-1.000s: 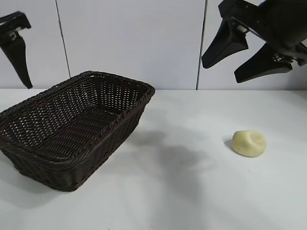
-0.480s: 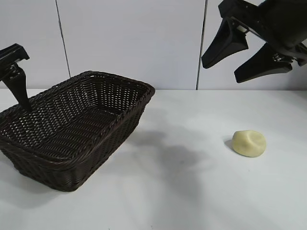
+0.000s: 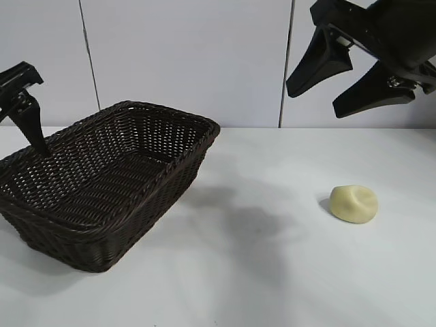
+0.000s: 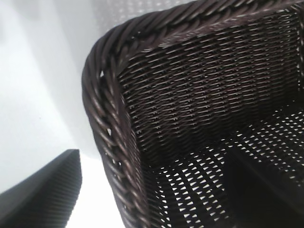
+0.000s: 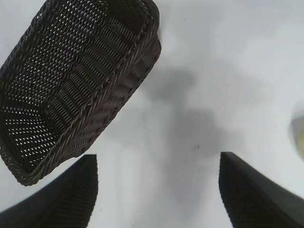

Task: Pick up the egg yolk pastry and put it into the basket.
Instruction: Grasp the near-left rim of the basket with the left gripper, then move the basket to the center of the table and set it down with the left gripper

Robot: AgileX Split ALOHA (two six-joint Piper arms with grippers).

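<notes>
The egg yolk pastry [image 3: 353, 203], a pale yellow dented lump, lies on the white table at the right; a sliver of it shows in the right wrist view [image 5: 299, 135]. The dark brown wicker basket [image 3: 204, 129] stands at the left, with nothing in it. My right gripper [image 3: 315, 102] hangs open high above the table, up and left of the pastry, with only bare table between its fingers [image 5: 157, 156]. My left gripper [image 4: 154, 156] is open over the basket's far left corner; its rim [image 4: 102, 118] runs between the fingers, and I cannot tell if they touch it.
A white tabletop [image 3: 272, 272] stretches between basket and pastry. A pale panelled wall [image 3: 184, 54] stands close behind the table. The right arm's shadow falls on the middle of the table.
The left gripper has come down from above the basket's far left rim to level with it. The right gripper, pastry and basket have not moved.
</notes>
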